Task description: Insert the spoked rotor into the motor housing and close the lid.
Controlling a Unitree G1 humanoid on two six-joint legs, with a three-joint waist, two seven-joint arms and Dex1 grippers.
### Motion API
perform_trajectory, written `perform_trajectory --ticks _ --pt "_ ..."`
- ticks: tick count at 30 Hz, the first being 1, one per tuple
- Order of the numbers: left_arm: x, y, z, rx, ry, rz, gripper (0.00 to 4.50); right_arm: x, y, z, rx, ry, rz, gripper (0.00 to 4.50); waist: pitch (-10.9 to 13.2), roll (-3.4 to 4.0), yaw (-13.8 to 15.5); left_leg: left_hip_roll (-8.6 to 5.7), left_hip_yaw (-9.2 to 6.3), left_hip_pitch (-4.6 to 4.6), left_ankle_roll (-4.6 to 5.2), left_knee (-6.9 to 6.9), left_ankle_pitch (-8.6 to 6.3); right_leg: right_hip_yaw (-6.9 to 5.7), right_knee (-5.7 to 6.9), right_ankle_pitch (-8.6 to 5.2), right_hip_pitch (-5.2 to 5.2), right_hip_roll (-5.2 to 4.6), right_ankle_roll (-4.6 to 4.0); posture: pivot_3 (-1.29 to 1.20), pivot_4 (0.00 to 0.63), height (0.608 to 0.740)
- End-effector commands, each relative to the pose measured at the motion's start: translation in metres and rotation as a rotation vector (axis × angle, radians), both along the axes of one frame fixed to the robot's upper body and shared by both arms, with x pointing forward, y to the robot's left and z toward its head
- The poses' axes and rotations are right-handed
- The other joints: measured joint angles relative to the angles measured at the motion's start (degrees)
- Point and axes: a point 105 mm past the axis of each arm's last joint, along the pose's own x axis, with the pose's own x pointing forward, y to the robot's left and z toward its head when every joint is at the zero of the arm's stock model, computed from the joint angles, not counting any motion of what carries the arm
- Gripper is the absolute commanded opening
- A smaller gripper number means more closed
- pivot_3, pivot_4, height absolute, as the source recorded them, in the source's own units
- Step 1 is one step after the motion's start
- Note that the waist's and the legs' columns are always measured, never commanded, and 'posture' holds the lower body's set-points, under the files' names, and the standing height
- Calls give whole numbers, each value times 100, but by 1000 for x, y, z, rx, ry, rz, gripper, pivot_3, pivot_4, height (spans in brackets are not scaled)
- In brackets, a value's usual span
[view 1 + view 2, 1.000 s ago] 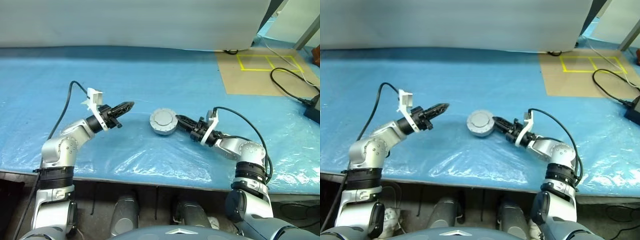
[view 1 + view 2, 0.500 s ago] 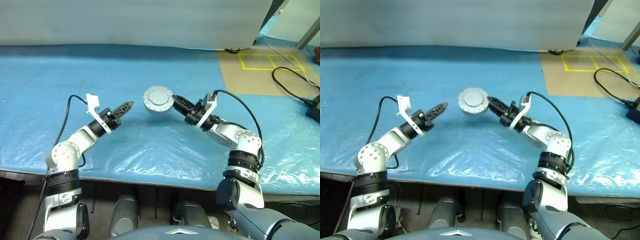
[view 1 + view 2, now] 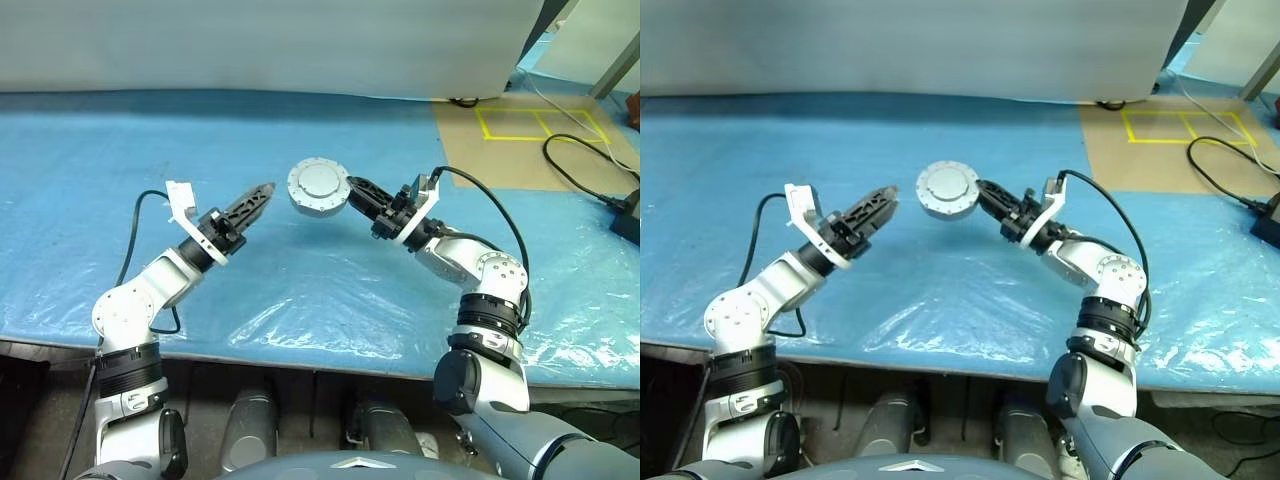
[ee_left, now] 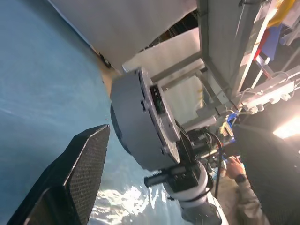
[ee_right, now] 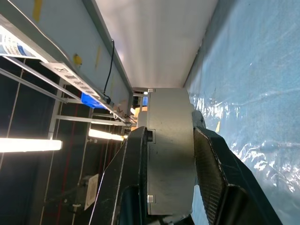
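The motor housing [image 3: 318, 187] is held raised above the blue sheet [image 3: 330, 290], clamped across its rim by the right gripper [image 3: 352, 190]. It is capped by the lid [image 3: 946, 184], so the rotor and windings are hidden. Its flat face is turned up toward the head camera, its axis near vertical. The left gripper [image 3: 262, 193] is seen beside the housing, apart from it; its jaws are open.

Blue plastic sheet [image 3: 300, 290] covers the table; taped cardboard [image 3: 520, 140] lies beyond.

motor housing [image 3: 318, 187] between end effectors, above table [image 3: 90, 180]
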Motion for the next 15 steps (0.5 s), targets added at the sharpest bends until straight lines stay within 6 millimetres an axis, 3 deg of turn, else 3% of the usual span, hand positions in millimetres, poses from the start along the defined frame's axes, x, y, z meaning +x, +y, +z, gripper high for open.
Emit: perform_trajectory --ticks 1,9,15 --pt "3 4 -6 -39 38 24 4473 -8 6 40 79 -144 39 1097 0 0 -3 0 -1 0 0 0 0 0 0 0 0 1 1 0 150 740" --pt "10 -6 22 -116 -56 0 4473 -12 9 38 71 -132 47 1097 0 -1 30 -2 -4 -2 -20 6 -11 0 -2 8 4 0 15 0 150 740" --pt "8 -12 14 -99 -37 -28 4473 -13 9 37 65 -129 46 1097 0 -1 32 -3 -6 -4 -22 7 -11 0 -3 10 4 0 19 0 150 740"
